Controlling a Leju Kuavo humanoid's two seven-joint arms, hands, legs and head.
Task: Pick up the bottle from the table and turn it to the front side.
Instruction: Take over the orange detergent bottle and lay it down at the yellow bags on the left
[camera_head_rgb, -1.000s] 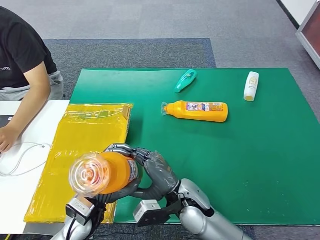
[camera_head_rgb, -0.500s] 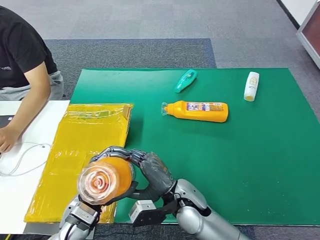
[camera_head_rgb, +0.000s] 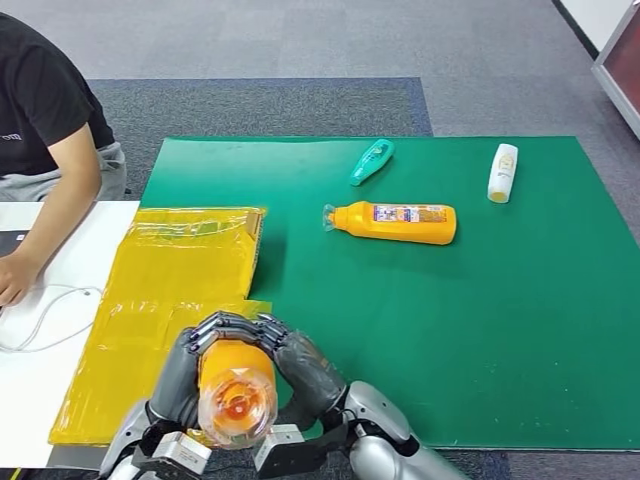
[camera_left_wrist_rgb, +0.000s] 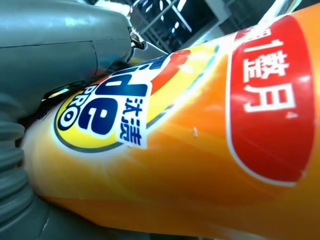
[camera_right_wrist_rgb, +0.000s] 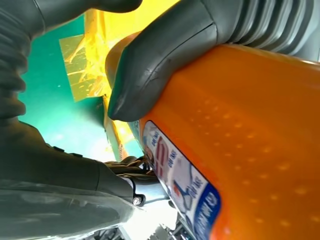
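An orange bottle (camera_head_rgb: 235, 395) with a clear plastic-wrapped cap end pointing at me is held up above the table's near edge. My left hand (camera_head_rgb: 181, 375) grips it from the left and my right hand (camera_head_rgb: 302, 365) grips it from the right, fingers meeting over its top. The left wrist view shows the bottle's (camera_left_wrist_rgb: 188, 140) blue and yellow logo and a red label. In the right wrist view the bottle's (camera_right_wrist_rgb: 245, 130) plain orange side and a label edge lie under a grey thumb (camera_right_wrist_rgb: 158, 60).
A second orange bottle (camera_head_rgb: 396, 222), a teal tube (camera_head_rgb: 371, 161) and a white bottle (camera_head_rgb: 503, 172) lie on the green mat (camera_head_rgb: 490, 330). A yellow padded envelope (camera_head_rgb: 170, 280) lies at the left. A person (camera_head_rgb: 45, 130) sits at the far left by a white table.
The bottle has swung so its cap end points at the camera and has dropped lower and to the right. My left hand has wrapped around its side; both hands came closer to me.
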